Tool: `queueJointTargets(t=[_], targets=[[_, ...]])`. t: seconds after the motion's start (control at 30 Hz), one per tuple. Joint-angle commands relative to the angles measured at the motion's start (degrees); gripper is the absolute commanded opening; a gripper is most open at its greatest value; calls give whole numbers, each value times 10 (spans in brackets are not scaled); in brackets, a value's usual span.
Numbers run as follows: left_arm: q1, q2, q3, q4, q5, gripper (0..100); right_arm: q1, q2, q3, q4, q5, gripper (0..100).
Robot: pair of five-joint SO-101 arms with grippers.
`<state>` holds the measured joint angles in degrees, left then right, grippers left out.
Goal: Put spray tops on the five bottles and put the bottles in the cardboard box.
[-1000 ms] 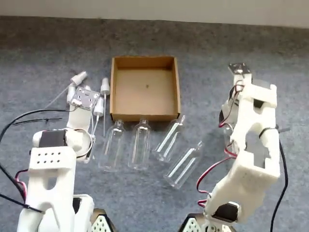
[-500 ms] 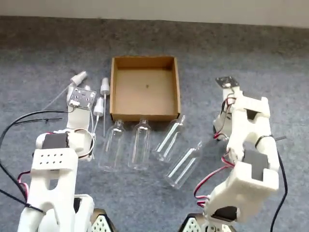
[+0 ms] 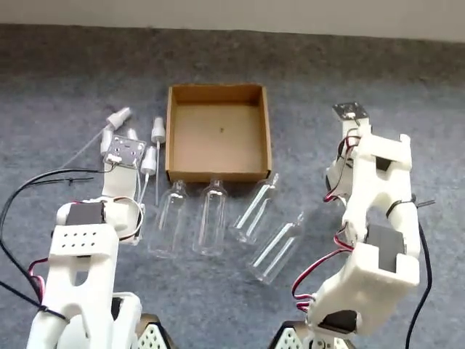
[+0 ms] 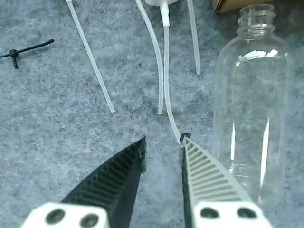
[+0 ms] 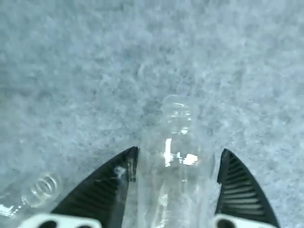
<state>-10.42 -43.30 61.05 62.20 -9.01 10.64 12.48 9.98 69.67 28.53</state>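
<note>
Between the jaws of my right gripper (image 5: 178,151): a bottle (image 5: 175,123) lying on the carpet (image 5: 71,71), jaws spread wide and clear of it.
My right arm: barely moving over the bottle, so I'm lined up to grab.
My left gripper (image 4: 163,139): slightly parted over the tubes (image 4: 164,71).
Ahead, the cardboard box (image 3: 168,138): no bottles in it yet.

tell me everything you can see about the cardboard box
The cardboard box is plain brown, shallow, roughly square and open-topped, with low upright walls and no flaps showing. It is empty apart from a small dark speck near the middle of its floor. It sits flat toward the far middle of the grey table. Three clear bottles lie with their necks close to its near wall; whether they touch it cannot be told. White spray tops lie just off its left wall.
</note>
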Motion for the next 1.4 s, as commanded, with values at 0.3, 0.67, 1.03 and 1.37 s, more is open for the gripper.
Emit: queueJointTargets(t=[0.3, 0.67, 1.03, 1.37], targets=[[9, 1, -3, -10, 5, 124, 7, -15, -34, 9, -7, 98], [9, 1, -2, -10, 5, 124, 16, -96, -164, 148, -10, 53], [8, 4, -46, -5, 4, 125, -8, -322, 12, 70, -11, 52], [9, 9, -219, 49, 6, 189, -8, -517, 274, -63, -7, 52]])
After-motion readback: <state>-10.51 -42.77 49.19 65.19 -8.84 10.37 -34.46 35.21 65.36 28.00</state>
